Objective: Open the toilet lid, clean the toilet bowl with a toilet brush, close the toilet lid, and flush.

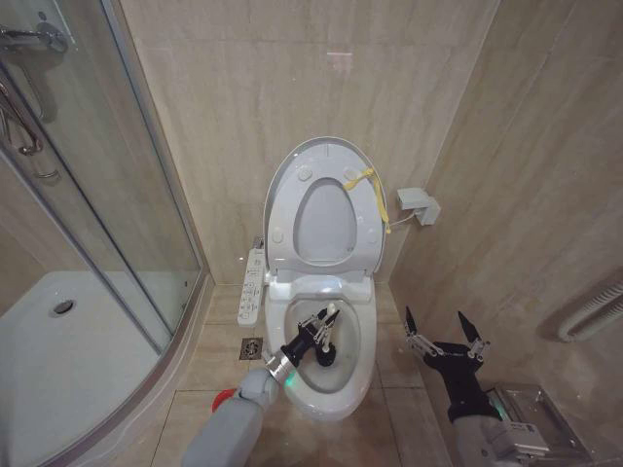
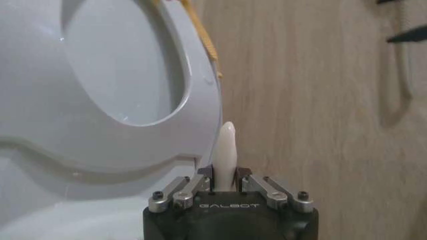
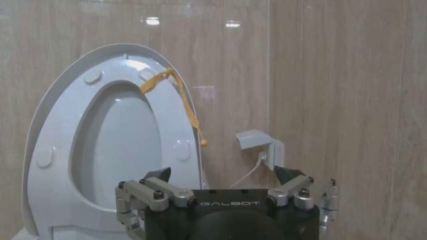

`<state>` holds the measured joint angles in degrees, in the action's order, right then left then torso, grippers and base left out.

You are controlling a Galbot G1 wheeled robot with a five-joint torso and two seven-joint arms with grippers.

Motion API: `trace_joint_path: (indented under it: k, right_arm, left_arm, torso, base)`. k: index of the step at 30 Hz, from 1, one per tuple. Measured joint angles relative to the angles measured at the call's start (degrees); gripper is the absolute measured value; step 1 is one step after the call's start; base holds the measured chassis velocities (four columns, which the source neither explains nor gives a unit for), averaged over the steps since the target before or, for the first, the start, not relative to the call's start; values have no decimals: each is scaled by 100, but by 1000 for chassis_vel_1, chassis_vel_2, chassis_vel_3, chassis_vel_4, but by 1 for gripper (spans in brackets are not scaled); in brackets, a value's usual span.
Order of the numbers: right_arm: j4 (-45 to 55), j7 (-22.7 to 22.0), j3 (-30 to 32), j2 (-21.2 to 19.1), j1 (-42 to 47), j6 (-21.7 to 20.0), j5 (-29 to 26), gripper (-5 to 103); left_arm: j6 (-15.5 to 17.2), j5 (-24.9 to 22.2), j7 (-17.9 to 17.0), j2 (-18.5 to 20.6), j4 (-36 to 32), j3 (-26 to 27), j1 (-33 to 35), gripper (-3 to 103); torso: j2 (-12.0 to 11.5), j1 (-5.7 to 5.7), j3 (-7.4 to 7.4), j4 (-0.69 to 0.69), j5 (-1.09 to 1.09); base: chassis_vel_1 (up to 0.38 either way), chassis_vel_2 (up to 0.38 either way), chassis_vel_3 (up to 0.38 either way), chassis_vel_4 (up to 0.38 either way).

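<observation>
Beige tiled walls close round the toilet, whose toilet lid (image 1: 321, 209) stands raised against the wall, leaving the toilet bowl (image 1: 326, 336) open. My left gripper (image 1: 319, 331) is clamped on the toilet brush (image 1: 327, 336) handle, its dark head down in the basin for scrubbing. My right gripper (image 1: 446, 338) waits beside the bowl, fingers spread, holding nothing.

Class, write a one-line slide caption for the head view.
Left end effector holds the toilet brush in the toilet bowl, toilet lid raised.
</observation>
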<state>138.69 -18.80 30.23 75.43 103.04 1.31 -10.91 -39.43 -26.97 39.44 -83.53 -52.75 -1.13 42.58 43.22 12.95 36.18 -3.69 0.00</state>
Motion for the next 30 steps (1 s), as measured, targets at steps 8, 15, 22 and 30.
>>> trace_joint_path:
  k: [8,15,22,30]
  right_arm:
    - [0,0,0,0,0,0,0,100]
    - [0,0,0,0,0,0,0,100]
    - [0,0,0,0,0,0,0,100]
    - [0,0,0,0,0,0,0,100]
  left_arm:
    - [395,-1370,-599,110,-659,-197,300,21]
    - [560,-1675,-829,110,-952,-240,581,21]
    - [726,-1544,-812,474,-1371,-159,1000,21]
    - [1176,-2230,-1404,668,-2289,-166,1464,21]
  torso:
    - [0,0,0,2,0]
    - [0,0,0,0,0]
    - [0,0,-1,4,1]
    - [0,0,0,1,1]
  base:
    - [0,0,0,0]
    - [0,0,0,0]
    - [0,0,0,0]
    - [0,0,0,0]
